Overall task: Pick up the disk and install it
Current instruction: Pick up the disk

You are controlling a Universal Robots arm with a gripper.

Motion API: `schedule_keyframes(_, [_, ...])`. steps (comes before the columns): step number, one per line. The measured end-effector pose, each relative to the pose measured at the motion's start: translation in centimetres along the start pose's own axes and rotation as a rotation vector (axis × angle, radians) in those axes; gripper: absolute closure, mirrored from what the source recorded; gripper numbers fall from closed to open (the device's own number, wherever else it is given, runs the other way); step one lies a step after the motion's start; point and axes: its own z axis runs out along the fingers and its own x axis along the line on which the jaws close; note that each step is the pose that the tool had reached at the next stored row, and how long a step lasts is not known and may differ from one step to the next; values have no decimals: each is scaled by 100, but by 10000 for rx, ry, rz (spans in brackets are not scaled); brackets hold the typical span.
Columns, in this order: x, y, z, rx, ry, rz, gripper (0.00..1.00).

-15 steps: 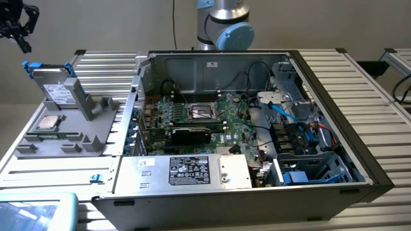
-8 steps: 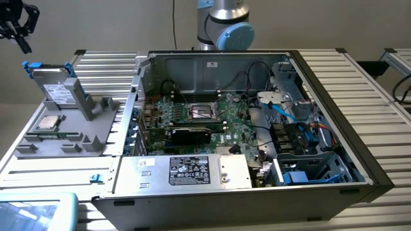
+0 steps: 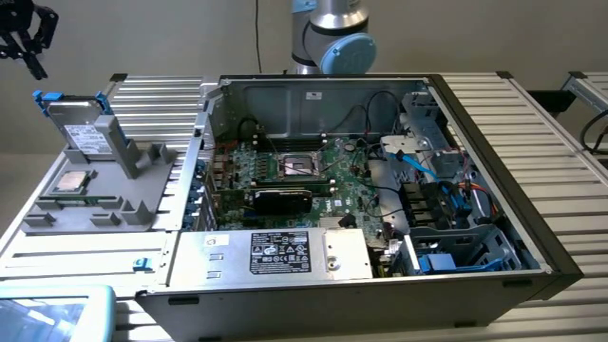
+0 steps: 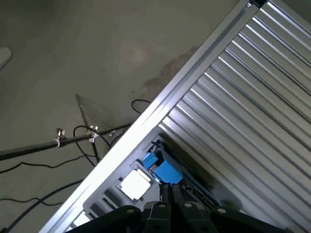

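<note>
**Disk waits in its stand while the gripper hangs off to the side**

The disk [image 3: 84, 128], a silver-grey hard drive with a white label, stands on edge in a grey holder [image 3: 142, 160] at the exterior view's left. Its blue carrier rails [image 3: 42, 100] show at its upper corners. The gripper [image 3: 33, 63] hangs above the disk and further to the exterior view's left, well apart from it. Its dark fingers [image 4: 170, 196] are drawn together, clear of the disk.

1 small square CPU chip [image 3: 71, 182] lies flat in the same holder, just beside the foot of the disk. At centre, the computer case [image 3: 380, 292] lies open on the slatted aluminium table [image 3: 532, 114]. Inside it are the motherboard [image 3: 314, 178], 1 grey power supply [image 3: 285, 253] with a black label along the near wall, and blue cables [image 3: 423, 167] above a metal drive bay [image 3: 456, 246] at the exterior view's right. The arm's base [image 3: 332, 35] stands behind the case.

In the wrist view, the fingers hang over the table's edge, with grey floor [image 4: 73, 48] and loose black cables [image 4: 29, 165] beyond it. Close to the fingertips there is 1 blue plastic part [image 4: 165, 171] with 1 pale square [image 4: 135, 185] just beside it. That view does not show what either piece belongs to.
</note>
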Motion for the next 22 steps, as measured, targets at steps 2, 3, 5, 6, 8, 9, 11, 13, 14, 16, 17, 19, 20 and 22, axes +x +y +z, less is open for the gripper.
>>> schedule_keyframes(2, [0,0,1,9,10,-359,89])
schedule_keyframes(3, [0,0,1,15,13,-539,89])
schedule_keyframes(5, [-1,0,3,38,8,-904,89])
schedule_keyframes(6, [-1,0,4,49,5,-1078,89])
schedule_keyframes(8, [0,0,5,73,-2,-1444,89])
schedule_keyframes(9, [0,0,5,86,-5,-1628,89])
schedule_keyframes(11, [0,0,7,115,-17,-1993,89])
schedule_keyframes(13, [0,0,7,144,-27,-2353,89])
schedule_keyframes(14, [0,0,7,157,-32,-2533,89])
schedule_keyframes(16, [0,0,8,188,-45,-2903,89])
schedule_keyframes(17, [0,0,8,207,-54,-3084,89])
schedule_keyframes(19, [0,0,9,254,-81,-3443,89])
schedule_keyframes(20, [0,0,9,279,-96,-3629,89])
schedule_keyframes(22, [0,0,9,330,-125,-3989,89])
